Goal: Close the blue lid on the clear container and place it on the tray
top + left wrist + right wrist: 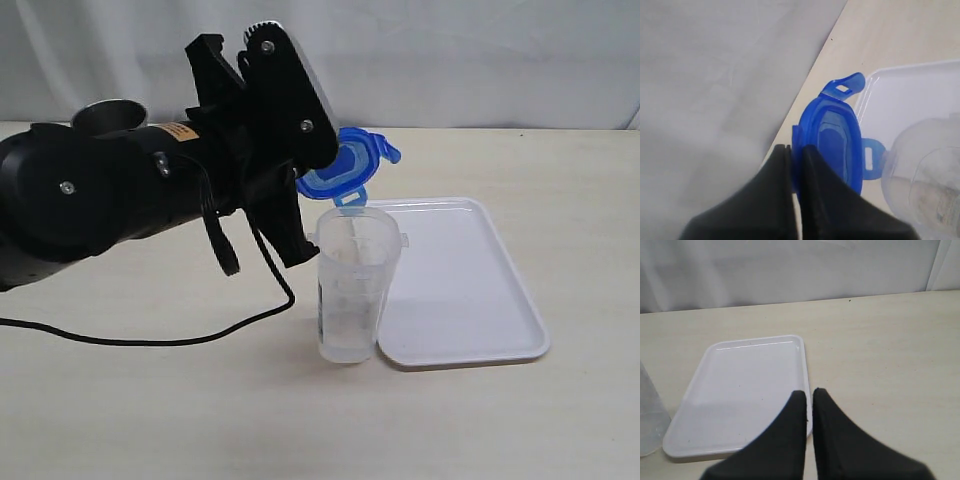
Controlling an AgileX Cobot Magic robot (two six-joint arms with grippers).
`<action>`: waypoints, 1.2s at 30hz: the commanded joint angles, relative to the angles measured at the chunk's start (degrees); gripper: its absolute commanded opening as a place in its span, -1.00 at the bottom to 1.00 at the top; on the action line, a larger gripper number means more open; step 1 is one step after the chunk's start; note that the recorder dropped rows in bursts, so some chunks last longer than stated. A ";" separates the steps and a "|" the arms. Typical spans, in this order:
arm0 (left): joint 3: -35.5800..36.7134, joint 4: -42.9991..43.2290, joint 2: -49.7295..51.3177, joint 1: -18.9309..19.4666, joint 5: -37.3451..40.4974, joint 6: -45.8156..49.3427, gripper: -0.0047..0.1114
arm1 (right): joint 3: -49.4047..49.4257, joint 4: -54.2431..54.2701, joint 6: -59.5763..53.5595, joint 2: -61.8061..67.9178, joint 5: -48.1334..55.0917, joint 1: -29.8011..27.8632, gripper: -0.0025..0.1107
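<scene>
The blue lid (350, 168) is gripped at its rim by the left end effector (796, 150), above the open container (355, 285), which is stood on the table (150, 400) just beside the tray (470, 290). The right end effector (809, 392), clenched on nothing, is shown only by its wrist view.

Blue lid (352, 166) above clear container (355, 290)
</scene>
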 commanded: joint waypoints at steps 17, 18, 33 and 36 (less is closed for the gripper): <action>-0.30 13.14 -0.53 -0.79 6.10 0.16 -0.92 | 0.09 0.29 -0.11 -0.29 -0.16 -0.21 -0.88; -0.30 13.14 -0.53 -1.10 5.00 0.16 -0.92 | 0.09 0.29 -0.11 -0.29 -0.16 -0.21 -0.88; -0.30 13.14 -0.53 -1.72 3.62 0.16 -0.92 | 0.09 0.29 -0.11 -0.29 -0.16 -0.21 -0.88; -0.30 15.55 -0.53 -1.72 4.07 0.16 -0.92 | 0.09 0.29 -0.11 -0.29 -0.16 -0.21 -0.88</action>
